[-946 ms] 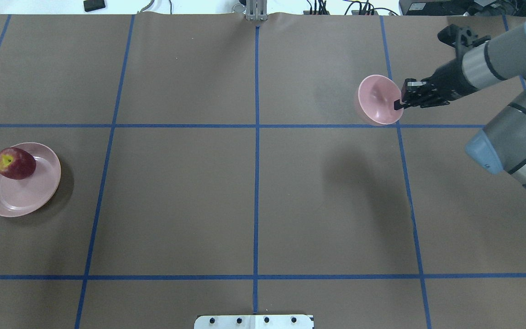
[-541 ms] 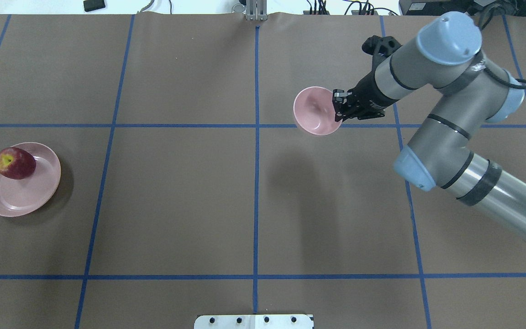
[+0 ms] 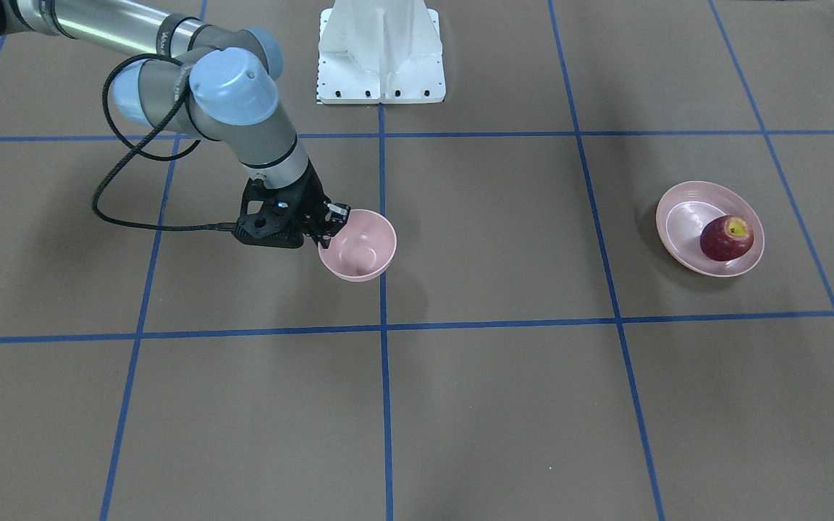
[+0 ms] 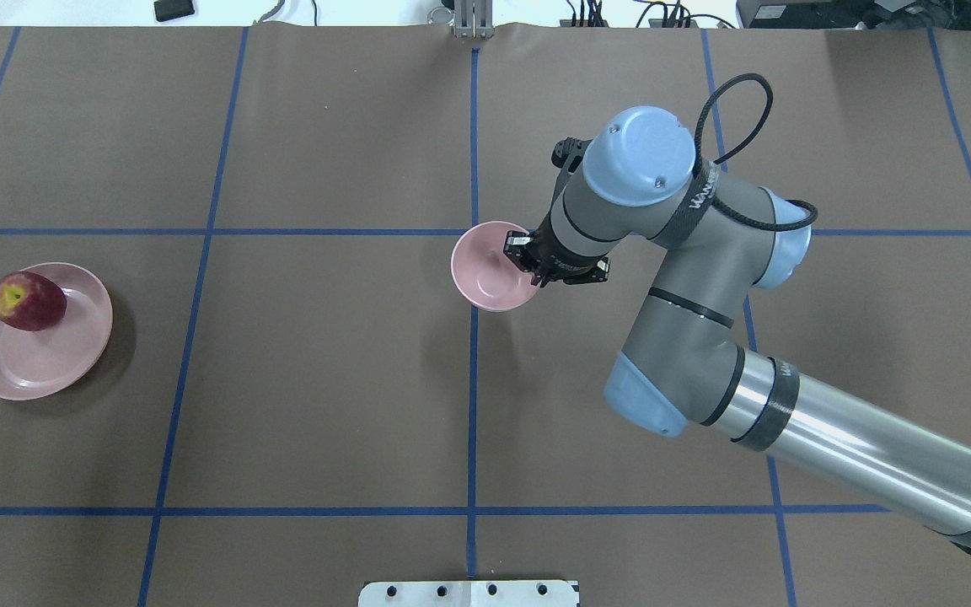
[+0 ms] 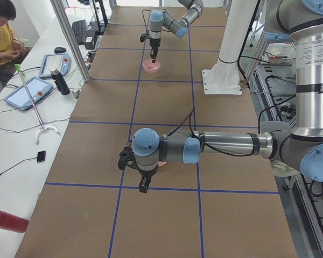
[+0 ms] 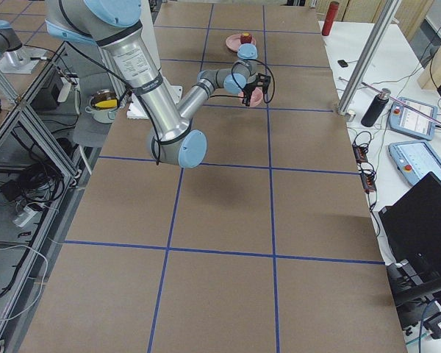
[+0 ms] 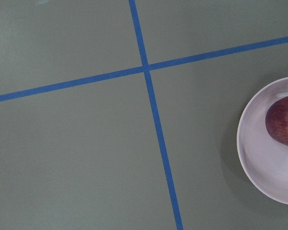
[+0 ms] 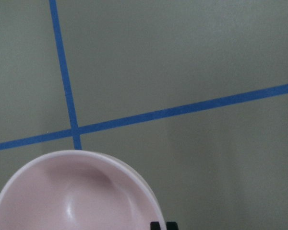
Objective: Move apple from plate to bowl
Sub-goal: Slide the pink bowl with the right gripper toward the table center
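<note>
Nearest the robot, a flat white metal base plate (image 4: 469, 593) with a row of dark bolt holes lay on the matte brown paper covering the table (image 4: 325, 405), which glossy blue tape lines (image 4: 473, 421) cut into large squares. Off to the robot's left sat the wide, shallow pale pink plate (image 4: 39, 358), smooth and glazed with a raised rim. The round, waxy dark red apple (image 4: 28, 301) with its yellow stem patch rested in the well at the far-left edge. The left gripper (image 5: 144, 186), black and pointing down, hung close by the plate; how far its fingers stood apart could not be told. Farther out, the right arm (image 4: 789, 434), made of brushed grey tube with pale blue joint caps, reached in to mid-table. There the right gripper (image 4: 529, 261) was clamped on the rim of the small, deep, rounded pale pink bowl (image 4: 485, 274). The bowl was held over the central tape line, just on the robot's side of the cross line; whether its base touched the paper could not be told. Beyond, black cables (image 4: 662, 15) trailed along the table's far edge. Half a second before, the bowl had been to the right of the central line and farther out, across the cross line. The apple and plate had not moved.
</note>
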{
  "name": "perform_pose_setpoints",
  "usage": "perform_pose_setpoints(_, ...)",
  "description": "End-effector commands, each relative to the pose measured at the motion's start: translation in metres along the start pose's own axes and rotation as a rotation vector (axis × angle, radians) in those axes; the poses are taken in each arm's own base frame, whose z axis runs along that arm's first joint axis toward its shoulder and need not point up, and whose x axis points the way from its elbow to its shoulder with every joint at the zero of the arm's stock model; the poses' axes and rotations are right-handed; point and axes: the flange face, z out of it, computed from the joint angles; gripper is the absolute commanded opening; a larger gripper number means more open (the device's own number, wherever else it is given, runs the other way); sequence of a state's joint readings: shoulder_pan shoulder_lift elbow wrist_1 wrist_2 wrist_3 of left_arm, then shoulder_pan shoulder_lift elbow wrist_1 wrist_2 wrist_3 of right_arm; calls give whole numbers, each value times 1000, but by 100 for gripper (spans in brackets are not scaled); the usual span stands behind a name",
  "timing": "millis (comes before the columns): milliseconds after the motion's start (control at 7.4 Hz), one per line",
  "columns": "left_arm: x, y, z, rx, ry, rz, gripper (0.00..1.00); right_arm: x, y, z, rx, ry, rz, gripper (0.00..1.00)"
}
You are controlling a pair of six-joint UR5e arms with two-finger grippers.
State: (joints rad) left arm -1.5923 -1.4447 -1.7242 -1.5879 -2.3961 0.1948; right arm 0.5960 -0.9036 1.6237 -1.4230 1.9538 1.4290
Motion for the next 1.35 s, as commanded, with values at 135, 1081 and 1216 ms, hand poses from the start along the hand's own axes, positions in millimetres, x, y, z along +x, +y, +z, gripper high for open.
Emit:
perform_pose_setpoints(135, 0, 0, 0, -1, 0, -1, 99, -30, 37, 36, -7, 50, 19, 0)
perform_pose_setpoints(1081, 0, 0, 0, -1, 0, -1, 99, -14, 39, 44, 36, -18, -12, 100)
perform_pose_setpoints(1216, 0, 0, 0, 0, 0, -1, 99, -17, 36, 28, 48, -40, -18, 100)
